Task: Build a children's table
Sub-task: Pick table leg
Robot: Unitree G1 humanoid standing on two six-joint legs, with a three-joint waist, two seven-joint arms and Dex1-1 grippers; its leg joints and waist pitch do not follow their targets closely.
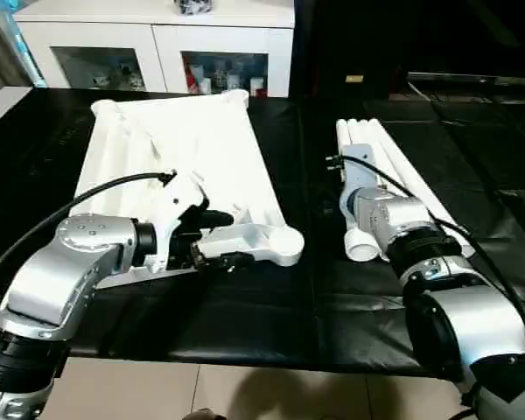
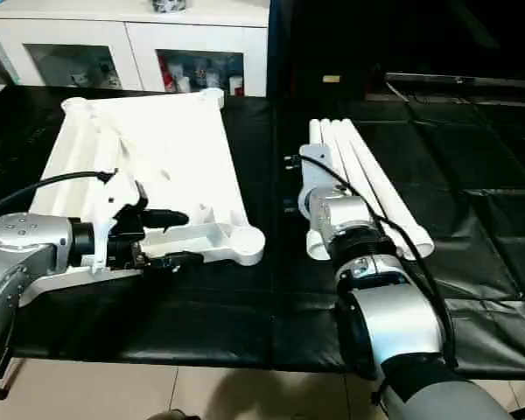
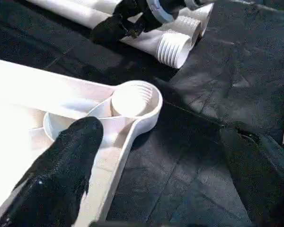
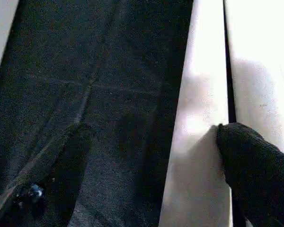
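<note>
The white tabletop (image 1: 184, 140) lies underside up on the left of the black-covered table. Its near right corner socket (image 3: 132, 99) points toward the legs. My left gripper (image 1: 236, 239) stands open across the tabletop's near rim beside that socket. One of its fingers (image 3: 61, 175) is over the ribbed inside and the other is well clear of the rim. Several white tube legs (image 1: 389, 166) lie side by side on the right, with their threaded ends (image 3: 175, 45) toward me. My right gripper (image 4: 154, 130) is open low over them. One leg (image 4: 199, 142) runs between its fingers, unclamped.
A white glass-door cabinet (image 1: 157, 48) stands behind the table. Black cloth (image 1: 289, 306) covers the worktop up to its front edge, with tiled floor (image 1: 245, 394) below. A black cable (image 1: 87, 197) loops from my left wrist.
</note>
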